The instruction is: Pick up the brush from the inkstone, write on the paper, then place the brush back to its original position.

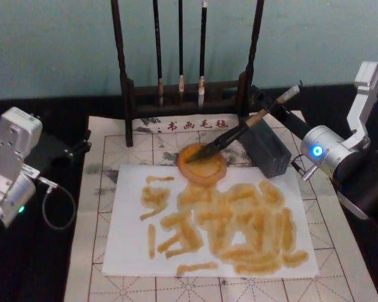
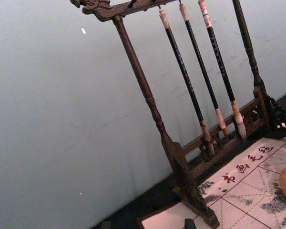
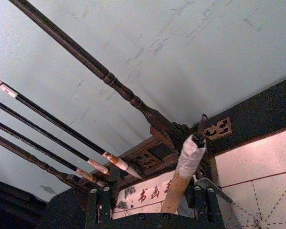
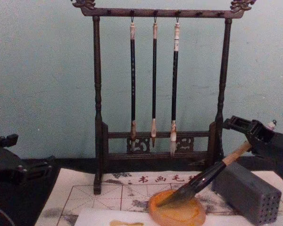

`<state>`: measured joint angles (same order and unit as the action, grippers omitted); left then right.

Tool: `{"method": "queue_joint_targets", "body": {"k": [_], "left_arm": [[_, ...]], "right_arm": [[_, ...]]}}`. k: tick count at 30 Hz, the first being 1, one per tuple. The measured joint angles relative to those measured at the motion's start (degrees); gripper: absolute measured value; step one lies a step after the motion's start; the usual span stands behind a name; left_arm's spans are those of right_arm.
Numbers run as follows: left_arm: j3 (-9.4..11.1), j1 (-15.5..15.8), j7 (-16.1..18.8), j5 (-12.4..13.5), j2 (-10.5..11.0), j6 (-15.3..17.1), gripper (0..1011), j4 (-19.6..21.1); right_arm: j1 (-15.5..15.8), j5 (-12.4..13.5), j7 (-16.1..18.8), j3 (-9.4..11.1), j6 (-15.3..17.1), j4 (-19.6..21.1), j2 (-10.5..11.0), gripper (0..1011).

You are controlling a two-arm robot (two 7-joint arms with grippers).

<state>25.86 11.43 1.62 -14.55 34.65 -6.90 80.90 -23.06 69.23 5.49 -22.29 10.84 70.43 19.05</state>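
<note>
The brush (image 1: 230,135) lies slanted, its dark bristles resting in the round amber inkstone (image 1: 201,168) and its tan handle leaning over a grey block (image 1: 271,151). In the chest view the brush (image 4: 203,179) rises from the inkstone (image 4: 177,214) toward my right gripper (image 4: 250,132). In the right wrist view the white-wrapped handle (image 3: 181,176) stands between the fingers of that gripper (image 3: 152,200), which are spread wider than the handle. The paper (image 1: 126,239) in front of the inkstone carries many orange strokes. My left gripper (image 1: 79,146) stays parked at the table's left.
A dark wooden rack (image 4: 155,136) with three thin hanging brushes stands behind the inkstone. The grey block (image 4: 247,190) with small holes sits right of the dish. A gridded felt mat (image 1: 107,145) lies under the paper.
</note>
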Motion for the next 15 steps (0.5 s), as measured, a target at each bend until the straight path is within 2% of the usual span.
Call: {"method": "queue_joint_targets", "body": {"k": [7, 15], "left_arm": [[0.00, 0.00, 0.00, 0.00, 0.00, 0.00, 1001, 0.00], [0.00, 0.00, 0.00, 0.00, 0.00, 0.00, 1001, 0.00]], "right_arm": [[0.00, -0.02, 0.00, 0.00, 0.00, 0.00, 0.00, 997], [0.00, -0.03, 0.00, 0.00, 0.00, 0.00, 0.00, 1000]]}}
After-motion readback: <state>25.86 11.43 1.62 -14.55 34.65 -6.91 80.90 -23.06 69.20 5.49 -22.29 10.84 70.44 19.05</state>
